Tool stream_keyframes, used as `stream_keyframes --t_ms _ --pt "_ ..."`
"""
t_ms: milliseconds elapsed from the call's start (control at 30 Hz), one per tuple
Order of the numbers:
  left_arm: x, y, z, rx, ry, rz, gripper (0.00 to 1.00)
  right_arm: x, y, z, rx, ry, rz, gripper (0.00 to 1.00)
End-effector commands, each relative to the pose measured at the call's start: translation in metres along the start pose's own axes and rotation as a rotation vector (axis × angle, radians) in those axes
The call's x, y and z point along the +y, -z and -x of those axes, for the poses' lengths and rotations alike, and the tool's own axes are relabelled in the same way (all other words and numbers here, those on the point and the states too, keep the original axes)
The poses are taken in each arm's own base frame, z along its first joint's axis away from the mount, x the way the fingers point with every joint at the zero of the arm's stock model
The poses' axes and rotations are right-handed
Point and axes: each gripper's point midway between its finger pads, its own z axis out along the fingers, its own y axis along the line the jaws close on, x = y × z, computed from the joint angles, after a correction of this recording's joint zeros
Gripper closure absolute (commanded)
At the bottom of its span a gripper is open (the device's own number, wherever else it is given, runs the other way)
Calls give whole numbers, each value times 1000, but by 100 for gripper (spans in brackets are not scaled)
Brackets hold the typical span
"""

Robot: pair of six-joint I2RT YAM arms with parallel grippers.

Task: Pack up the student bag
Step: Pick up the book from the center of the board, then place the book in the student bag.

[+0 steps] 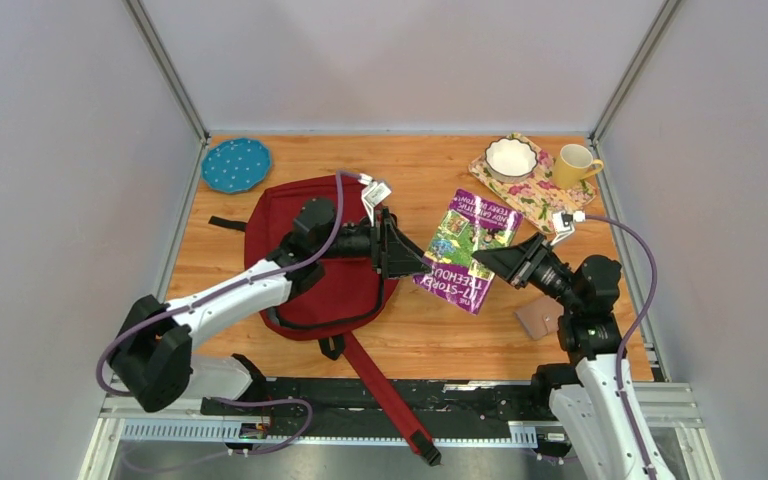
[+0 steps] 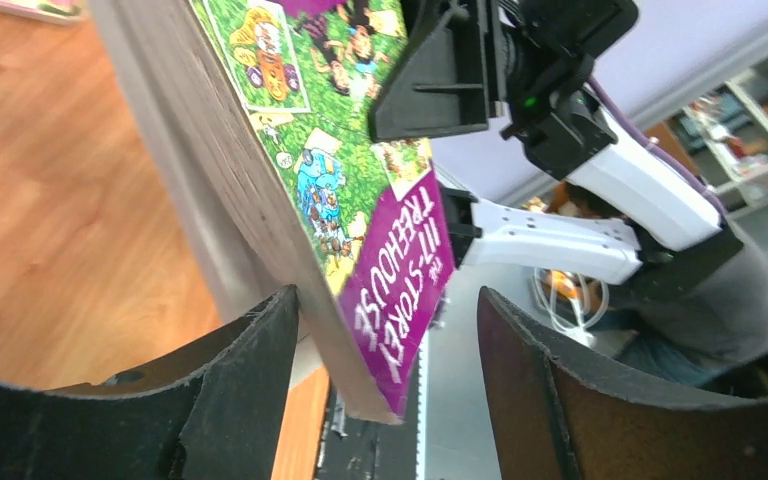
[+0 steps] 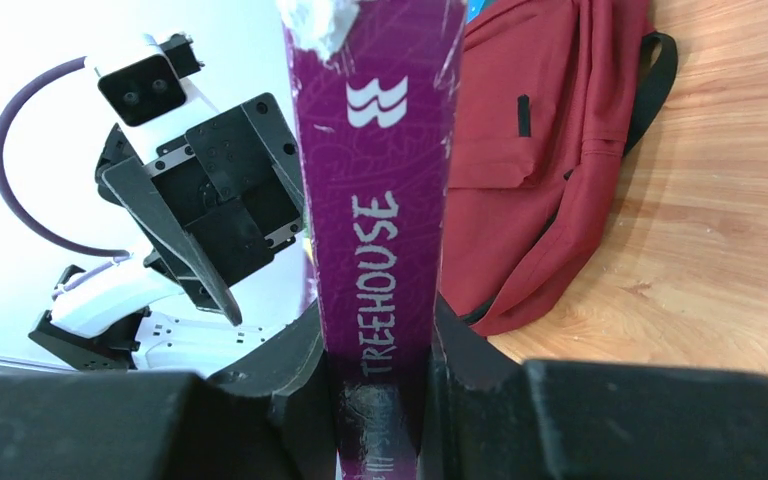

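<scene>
Right wrist – right end effector (image 3: 380, 350) clamps the book (image 3: 375, 150) – left end effector (image 2: 385, 300) spread apart.

Wooden table (image 1: 430, 340) w/ dark red student bag (image 1: 350, 285) left-centre, blue plate (image 1: 236, 165) far-left corner, floral mat (image 1: 537, 192) far-right, small brown pad (image 1: 538, 320) near-right.

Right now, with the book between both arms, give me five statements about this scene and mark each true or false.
1. The right gripper is clamped on the spine of the book. True.
2. The left gripper is shut tight on the book. False: it is open around the book's corner.
3. The book lies inside the student bag. False: it is held up beside the bag.
4. A yellow mug stands near the white bowl. True.
5. The white bowl sits on the blue plate. False: it sits on the floral mat, far from the blue plate.
</scene>
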Motion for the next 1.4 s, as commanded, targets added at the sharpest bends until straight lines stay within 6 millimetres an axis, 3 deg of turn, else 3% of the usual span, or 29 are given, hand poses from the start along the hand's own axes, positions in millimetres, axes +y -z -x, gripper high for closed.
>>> stream_keyframes --t_ms 0,233,467,833,900,1033,1267,1367 --pt "14 16 4 -55 -122 172 28 18 7 -5 7 17 48 100" --pt "4 23 16 -156 -110 174 27 45 20 -13 28 40 121 100" --pt "-12 16 27 -204 -98 74 26 53 28 -20 34 39 137 100" --pt "-6 4 6 -186 -16 4 25 81 32 -21 75 38 258 100" --pt "-12 3 9 -194 -13 -35 25 91 34 -21 78 35 307 100" --pt "-20 -1 10 -201 6 -109 25 94 36 -25 108 28 339 100" --pt "-56 1 22 -232 -1 -338 24 100 40 -36 196 92 377 100" --pt "-59 2 22 -224 7 -363 24 105 41 -37 219 136 399 100"
